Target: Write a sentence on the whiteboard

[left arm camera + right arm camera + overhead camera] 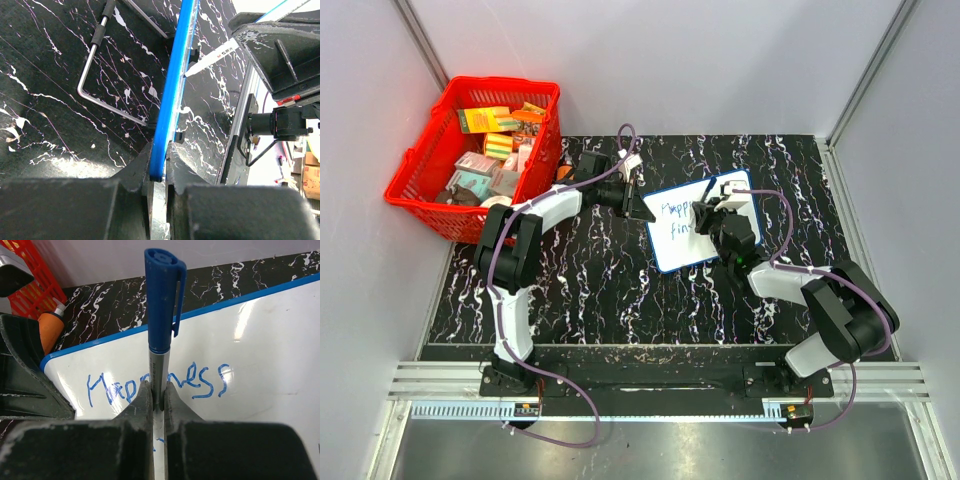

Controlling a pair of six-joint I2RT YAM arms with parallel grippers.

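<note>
The whiteboard (672, 252), white with a thin blue rim, stands tilted near the middle of the black marbled table. My left gripper (645, 210) is shut on its left edge; the left wrist view shows the blue rim (172, 85) edge-on, pinched between the jaws of that gripper (159, 172). My right gripper (158, 392) is shut on a blue-capped marker (161, 315) held over the board (260, 330). The sentence (200, 380) reads "Happiness" in blue, with a second line (670, 231) begun below it and partly hidden by the gripper. The marker tip (186, 74) meets the board's face.
A red basket (415, 165) full of small boxes stands at the back left, off the table's corner. An orange bottle (50, 330) sits near the board's far left corner. A bent metal rod (87, 75) behind the board is its stand.
</note>
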